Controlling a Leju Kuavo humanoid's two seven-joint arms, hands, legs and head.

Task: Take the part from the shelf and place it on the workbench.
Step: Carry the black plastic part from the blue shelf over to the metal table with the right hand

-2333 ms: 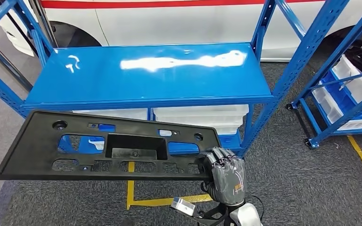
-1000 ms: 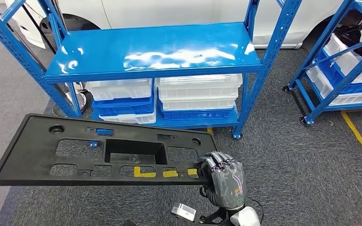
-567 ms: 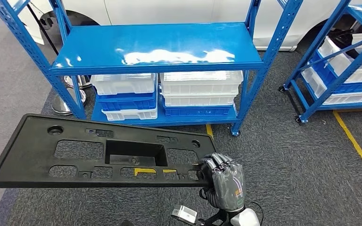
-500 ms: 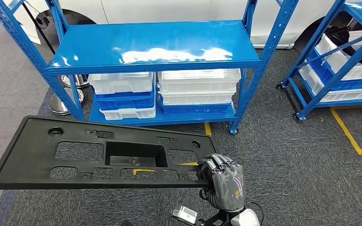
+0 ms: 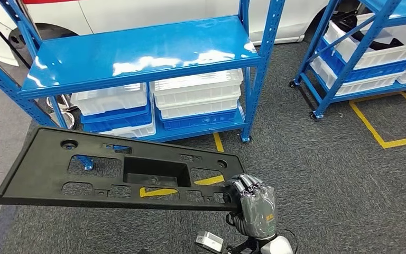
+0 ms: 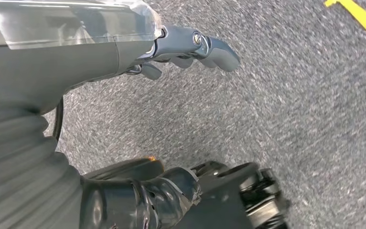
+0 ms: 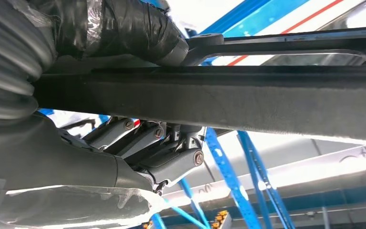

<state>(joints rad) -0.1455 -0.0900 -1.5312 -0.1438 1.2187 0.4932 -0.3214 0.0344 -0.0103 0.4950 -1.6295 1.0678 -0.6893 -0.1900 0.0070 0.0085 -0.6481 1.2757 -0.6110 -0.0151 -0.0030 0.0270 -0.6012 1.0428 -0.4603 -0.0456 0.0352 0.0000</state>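
Black moulded plastic, matte and slightly grainy, makes up the part [image 5: 121, 169]: a long flat panel with slanted ends, round bosses near its far corners, a deep rectangular pocket in the middle and rows of oblong cut-outs. It hangs tilted in the air above the carpet [image 5: 328, 180], nearer than the shelf [image 5: 137, 53], held at its near right corner by the right hand [image 5: 251, 203]. That hand rises from below on a silver wrist, its silver-grey fingers [image 5: 243, 183] curled over the panel's edge; in the right wrist view the fingers [image 7: 143, 138] clamp one face of the edge and the taped thumb presses the other.

Glossy blue steel forms the shelf, its top board bare and shining, with ribbed white and blue bins [image 5: 195, 95] stacked beneath. Grey, coarse-looped carpet carries yellow tape lines [image 5: 380, 132].

Over carpet, the left hand [image 6: 186, 47] hangs with fingers loosely bent and apart, holding nothing.
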